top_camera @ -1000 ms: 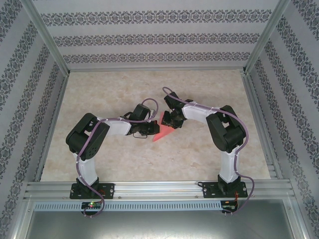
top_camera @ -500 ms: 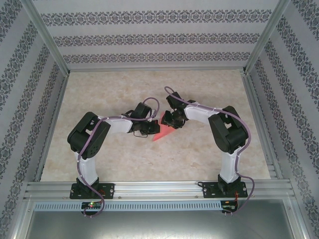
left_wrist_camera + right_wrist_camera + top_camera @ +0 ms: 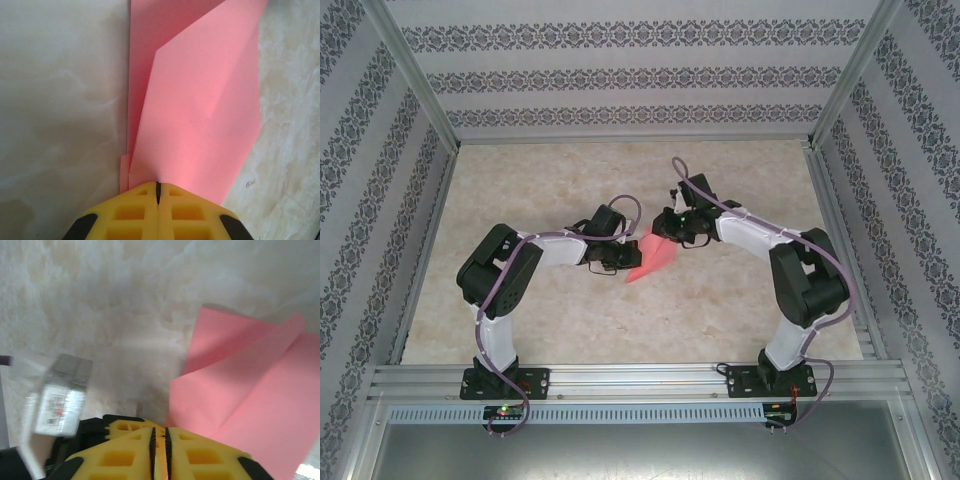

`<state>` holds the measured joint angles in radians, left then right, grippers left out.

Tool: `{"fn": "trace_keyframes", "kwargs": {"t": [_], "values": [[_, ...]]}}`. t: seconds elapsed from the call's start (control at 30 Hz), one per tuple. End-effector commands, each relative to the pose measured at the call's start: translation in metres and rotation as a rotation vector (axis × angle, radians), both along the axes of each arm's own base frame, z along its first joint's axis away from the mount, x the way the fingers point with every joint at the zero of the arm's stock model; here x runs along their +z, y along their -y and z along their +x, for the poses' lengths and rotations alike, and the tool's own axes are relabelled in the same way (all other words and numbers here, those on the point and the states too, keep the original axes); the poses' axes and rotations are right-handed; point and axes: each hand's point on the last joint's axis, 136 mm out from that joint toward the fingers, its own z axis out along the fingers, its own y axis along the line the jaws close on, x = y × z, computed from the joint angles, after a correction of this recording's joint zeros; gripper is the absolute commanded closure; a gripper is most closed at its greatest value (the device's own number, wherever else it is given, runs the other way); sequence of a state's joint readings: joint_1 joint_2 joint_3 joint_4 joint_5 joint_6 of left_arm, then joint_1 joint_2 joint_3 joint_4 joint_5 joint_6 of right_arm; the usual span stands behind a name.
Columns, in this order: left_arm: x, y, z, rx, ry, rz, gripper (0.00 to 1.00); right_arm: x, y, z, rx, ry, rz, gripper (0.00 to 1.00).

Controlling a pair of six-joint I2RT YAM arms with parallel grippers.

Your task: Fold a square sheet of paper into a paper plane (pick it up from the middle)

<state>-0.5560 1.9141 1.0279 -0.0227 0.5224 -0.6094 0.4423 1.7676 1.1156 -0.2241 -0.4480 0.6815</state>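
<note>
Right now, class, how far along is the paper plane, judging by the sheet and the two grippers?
Done: the pink sheet carries diagonal folds, layers overlapping into a tapered shape. In hand: the left gripper is shut on its narrow end, and the right gripper is above the sheet, not holding it. To do: it is not yet a slim dart; narrowing folds probably remain.

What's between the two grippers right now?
The folded pink paper is held by the left gripper only, with the right gripper above it; the top external view shows it.
</note>
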Motion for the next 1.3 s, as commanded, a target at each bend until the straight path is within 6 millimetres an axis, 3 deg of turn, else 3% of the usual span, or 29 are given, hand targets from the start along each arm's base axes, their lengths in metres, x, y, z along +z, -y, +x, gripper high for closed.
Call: {"fn": "trace_keyframes", "kwargs": {"t": [0.0, 0.23, 0.43, 0.7, 1.0, 1.13, 1.27], "values": [[-0.056, -0.036, -0.047, -0.004, -0.198, 0.197, 1.0, -0.021, -0.02, -0.012, 0.1, -0.013, 0.032, 0.9], [-0.058, -0.038, -0.047, 0.006, -0.201, 0.206, 1.0, -0.052, -0.027, -0.022, 0.122, -0.071, 0.036, 0.95], [-0.057, -0.038, -0.047, 0.007, -0.202, 0.21, 1.0, -0.073, -0.017, -0.029, 0.128, -0.103, -0.022, 0.95], [-0.061, -0.049, -0.057, -0.014, -0.227, 0.269, 1.0, -0.088, 0.008, -0.009, 0.101, -0.064, -0.104, 0.95], [-0.063, -0.056, -0.064, -0.045, -0.243, 0.297, 1.0, -0.078, 0.05, 0.046, -0.062, -0.028, -0.081, 0.94], [-0.058, -0.054, -0.062, -0.076, -0.22, 0.3, 1.0, -0.048, 0.052, 0.059, -0.075, 0.042, -0.04, 0.93], [-0.047, -0.053, -0.056, -0.153, -0.16, 0.301, 1.0, -0.02, 0.047, 0.052, -0.064, 0.113, 0.024, 0.92]]}}
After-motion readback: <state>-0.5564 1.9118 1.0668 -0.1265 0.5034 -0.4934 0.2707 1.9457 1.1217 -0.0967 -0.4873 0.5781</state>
